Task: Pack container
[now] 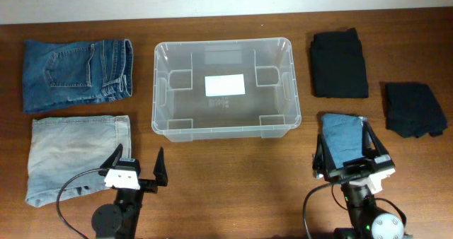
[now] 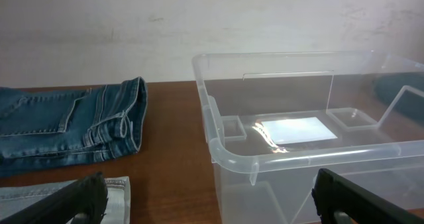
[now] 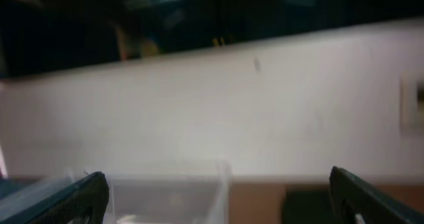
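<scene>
The container (image 1: 225, 131) is a clear plastic bin with a white label on its base. It stands empty at the table's middle and shows in the left wrist view (image 2: 298, 159) and, blurred, in the right wrist view (image 3: 199, 184). My left gripper (image 1: 136, 160) is open and empty near the front edge, left of the bin (image 2: 211, 201). My right gripper (image 1: 347, 143) is open, its fingers high above a folded blue cloth (image 1: 341, 126) right of the bin. In the right wrist view the gripper (image 3: 218, 197) faces the wall and the cloth is out of sight.
Dark blue jeans (image 1: 74, 73) lie folded at the back left, also in the left wrist view (image 2: 73, 128). Light jeans (image 1: 71, 154) lie in front of them. A folded black garment (image 1: 338, 63) and a smaller one (image 1: 414, 109) lie at the right.
</scene>
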Motion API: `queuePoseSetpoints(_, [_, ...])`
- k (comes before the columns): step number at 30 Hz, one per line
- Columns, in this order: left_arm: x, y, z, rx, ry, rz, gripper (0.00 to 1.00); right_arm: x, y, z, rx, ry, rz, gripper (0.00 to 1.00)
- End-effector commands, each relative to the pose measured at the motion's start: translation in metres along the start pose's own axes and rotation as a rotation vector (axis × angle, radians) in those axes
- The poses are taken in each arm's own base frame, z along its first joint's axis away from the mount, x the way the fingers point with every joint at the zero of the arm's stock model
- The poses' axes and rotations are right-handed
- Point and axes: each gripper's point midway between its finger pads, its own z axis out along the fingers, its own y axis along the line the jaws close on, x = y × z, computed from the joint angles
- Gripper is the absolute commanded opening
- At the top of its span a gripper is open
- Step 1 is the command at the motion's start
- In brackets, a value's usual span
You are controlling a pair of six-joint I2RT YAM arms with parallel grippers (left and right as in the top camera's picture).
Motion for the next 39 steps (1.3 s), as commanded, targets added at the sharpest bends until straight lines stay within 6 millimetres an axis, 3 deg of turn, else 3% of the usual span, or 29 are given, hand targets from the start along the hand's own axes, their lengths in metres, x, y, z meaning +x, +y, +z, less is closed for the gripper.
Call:
queuePoseSetpoints(1, [0.002, 0.002, 0.000, -0.010, 0.000, 0.015, 0.99, -0.029, 0.011, 0.000, -0.047, -0.064, -0.085, 0.98])
queuePoseSetpoints(5, [0.002, 0.002, 0.000, -0.010, 0.000, 0.015, 0.99, -0.062, 0.007, 0.005, 0.005, -0.076, -0.184, 0.98])
queuePoseSetpoints(8, [0.002, 0.002, 0.000, -0.010, 0.000, 0.015, 0.99, -0.079, -0.003, 0.018, 0.065, 0.011, -0.245, 0.98])
queuePoseSetpoints(10, [0.002, 0.002, 0.000, -0.010, 0.000, 0.015, 0.99, -0.080, -0.011, 0.032, 0.095, 0.106, -0.256, 0.99])
queuePoseSetpoints(16, [0.002, 0.002, 0.000, -0.010, 0.000, 0.015, 1.00, -0.071, -0.063, 0.095, 0.251, 0.484, -0.223, 0.99])
queuePoseSetpoints(20, [0.002, 0.003, 0.000, -0.013, 0.000, 0.015, 0.99, -0.047, -0.095, 0.132, 0.238, 0.787, -0.103, 0.99])
queuePoseSetpoints(26, [0.002, 0.003, 0.000, -0.013, 0.000, 0.015, 0.99, 0.003, -0.164, 0.161, 0.316, 1.084, 0.068, 0.99])
queuePoseSetpoints(31, [0.002, 0.003, 0.000, -0.013, 0.000, 0.015, 0.99, 0.058, -0.207, 0.174, 0.353, 1.182, 0.126, 0.98])
queuePoseSetpoints(39, [0.002, 0.003, 0.000, -0.013, 0.000, 0.015, 0.99, 0.139, -0.240, 0.187, 0.333, 1.239, 0.110, 0.99])
